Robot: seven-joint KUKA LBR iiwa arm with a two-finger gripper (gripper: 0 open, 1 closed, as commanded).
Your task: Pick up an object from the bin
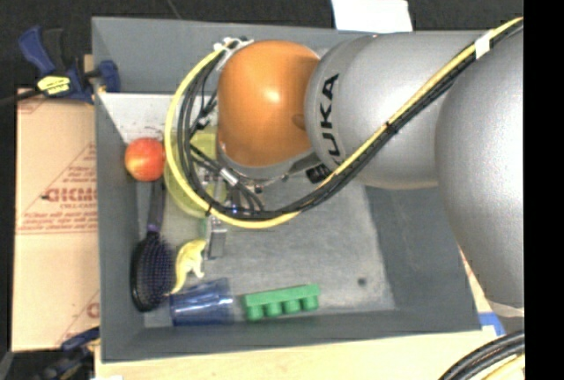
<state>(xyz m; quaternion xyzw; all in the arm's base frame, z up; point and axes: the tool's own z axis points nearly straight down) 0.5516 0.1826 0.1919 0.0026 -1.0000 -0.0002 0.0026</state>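
One grpr [214, 242] low at bin [339, 246] left side | we can't tell if clenched or released | nearest obj: yellow banana-shaped toy [189, 262], just left-below grpr in view, long axis approx up-down | black brush [152, 271] touching its left.

Soft overhead glare on orange cover [264, 100]
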